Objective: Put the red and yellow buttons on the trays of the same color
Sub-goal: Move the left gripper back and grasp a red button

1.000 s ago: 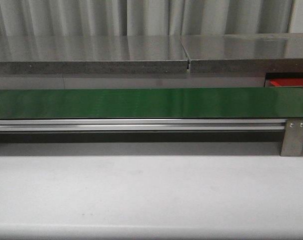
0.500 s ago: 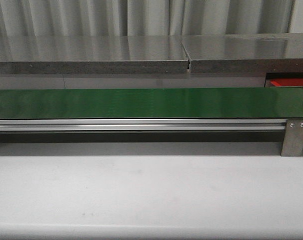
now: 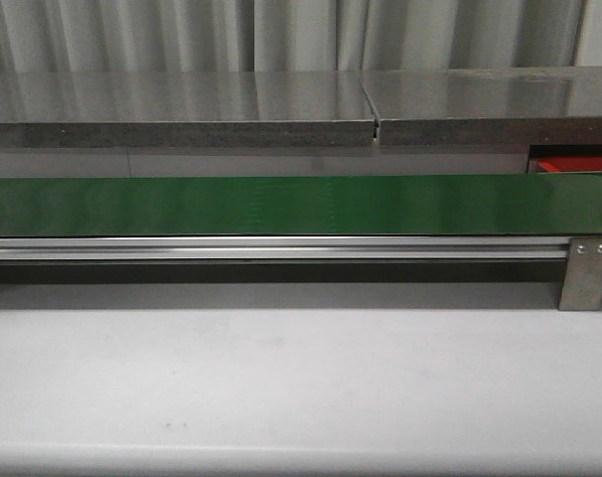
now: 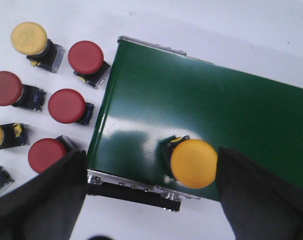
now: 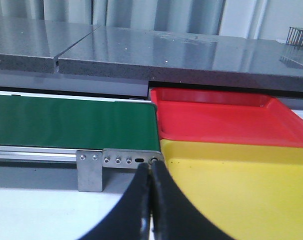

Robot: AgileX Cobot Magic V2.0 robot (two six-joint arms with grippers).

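While the yellow button sits on the green conveyor belt close to its near end, I have the left gripper spread wide around it, one finger off either side, neither touching it and nothing in its grasp. I read this as the feeding step: a button has just been set on the belt to ride toward the trays. Off the belt's end, on the white table, the supply waits: four red buttons and more yellow ones, close together. At the far end, the right gripper has its fingers pressed together on nothing, low in front of the yellow tray, with the red tray just behind it. Next I would lift the left arm clear of the belt, then open the right gripper, ready to take the yellow button when it arrives.
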